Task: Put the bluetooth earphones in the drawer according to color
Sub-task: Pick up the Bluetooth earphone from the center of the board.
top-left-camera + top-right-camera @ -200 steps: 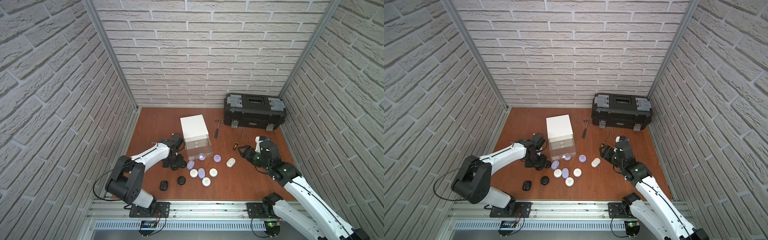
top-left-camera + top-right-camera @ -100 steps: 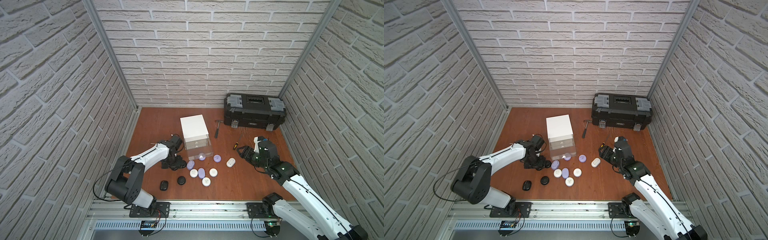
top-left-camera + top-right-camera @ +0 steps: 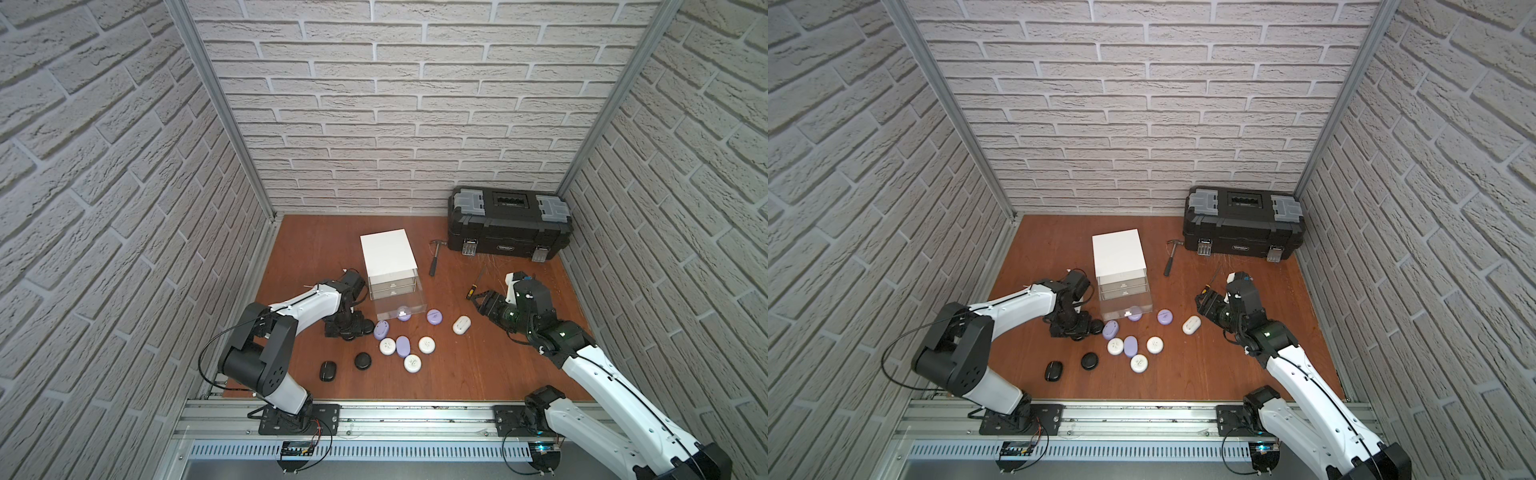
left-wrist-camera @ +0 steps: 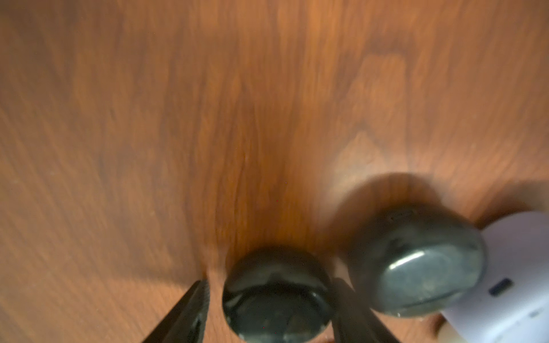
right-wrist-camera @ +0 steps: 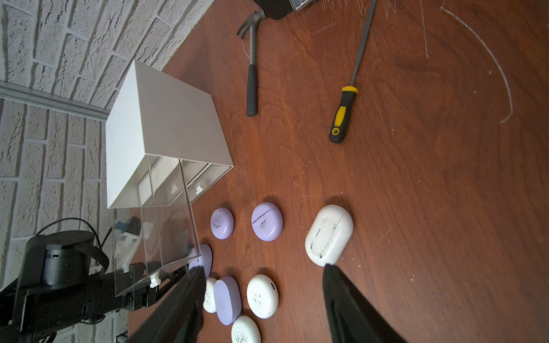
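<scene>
The bluetooth earphones (image 3: 402, 346) are scattered on the counter (image 3: 465, 374) before the drawer (image 3: 388, 253), its top tray (image 3: 399, 303) pulled out. One black case (image 4: 276, 300) is bracketed by the spread left tool (image 4: 271, 285), a gap seen at one finger (image 4: 190, 311). The right tool (image 5: 262, 267) is held spread near a white case (image 5: 328, 234).

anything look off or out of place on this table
Yes. The hammer and yellow-handled screwdriver lie loose on the table, outside the shut black toolbox. The white earphone cases carry black scuffs, and pale scratches, one a long curve, mark the wood by the screwdriver.
</scene>
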Motion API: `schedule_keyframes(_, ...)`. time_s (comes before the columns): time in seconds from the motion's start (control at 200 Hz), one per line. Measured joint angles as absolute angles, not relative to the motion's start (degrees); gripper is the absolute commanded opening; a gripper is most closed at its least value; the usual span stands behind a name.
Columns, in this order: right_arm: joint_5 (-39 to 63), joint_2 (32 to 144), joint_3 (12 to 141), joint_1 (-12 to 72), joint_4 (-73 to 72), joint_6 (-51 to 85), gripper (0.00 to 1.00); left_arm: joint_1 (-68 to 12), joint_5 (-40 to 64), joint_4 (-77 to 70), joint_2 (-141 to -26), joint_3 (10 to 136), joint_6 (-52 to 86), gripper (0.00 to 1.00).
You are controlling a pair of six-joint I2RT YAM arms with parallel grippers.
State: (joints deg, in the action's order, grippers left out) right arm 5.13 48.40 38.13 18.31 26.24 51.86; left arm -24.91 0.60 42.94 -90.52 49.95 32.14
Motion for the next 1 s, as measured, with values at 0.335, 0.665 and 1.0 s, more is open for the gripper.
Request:
schedule_keyframes(0.335,5.3,48.7,38.1,18.2,25.9,51.9,0.67,-24.7,0.9,41.5,-91.2,50.2,31.6,0.58)
schedule_keyframes(0.665,5.5,48.7,38.1,18.2,25.9,51.9,0.67,-24.5,1.0,41.6,-90.8,50.0,31.5,0.49)
schedule_keyframes(1.0,5.7,48.1,38.1,18.1,25.9,51.9,0.67,-24.4,-0.8,47.9,-77.1,49.9,31.6,0.45)
